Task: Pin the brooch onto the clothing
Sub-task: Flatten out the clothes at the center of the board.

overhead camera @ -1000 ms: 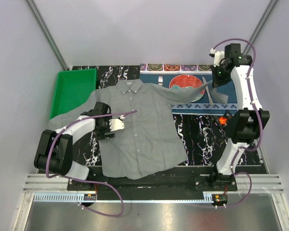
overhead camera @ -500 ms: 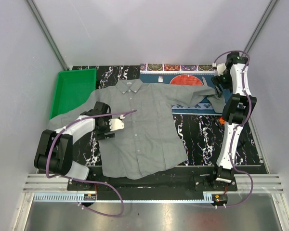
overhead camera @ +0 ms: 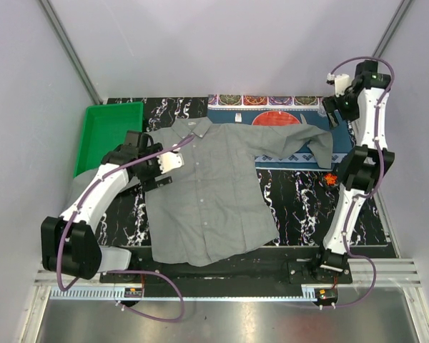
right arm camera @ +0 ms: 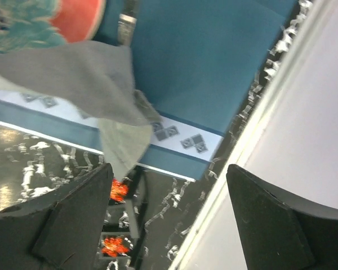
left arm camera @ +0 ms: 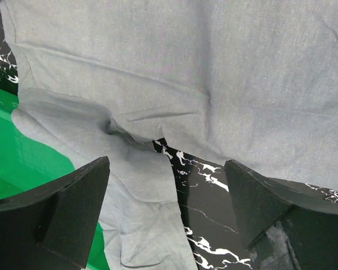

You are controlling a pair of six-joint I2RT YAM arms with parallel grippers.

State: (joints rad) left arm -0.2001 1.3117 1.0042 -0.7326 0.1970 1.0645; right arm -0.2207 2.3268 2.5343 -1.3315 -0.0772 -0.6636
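Top external view first: the grey shirt [overhead camera: 207, 193] lies flat and buttoned in the middle of the black marbled tabletop [overhead camera: 293, 214], collar toward 12 o'clock, hem toward 6. Its one sleeve runs out toward 3 o'clock across the blue patterned placemat [overhead camera: 286, 158], cuff resting on the mat's right end. The other sleeve trails toward 9 o'clock, near the green tray [overhead camera: 107, 136], which sits at about 10 o'clock from the shirt.

My left arm [overhead camera: 100, 193] reaches in from 8 o'clock, and the left jaws hang at the shirt's 9 o'clock side, by the armpit. On the left wrist camera they stand wide with nothing between them; below them I see the sleeve seam, a wedge of bare tabletop, and tray green at the lower left.

My right arm [overhead camera: 368, 136] is stretched up at the far right, and the right jaws sit at roughly 2 o'clock from the shirt, above the placemat's far right corner. On the right wrist camera they are spread wide and grip nothing; the cuff lies loose on the mat below them.

Brooch [overhead camera: 332, 178]: a small orange-red piece on the tabletop at 3 o'clock from the shirt, just off the placemat's near edge, beside the right arm's elbow, well apart from the shirt body.
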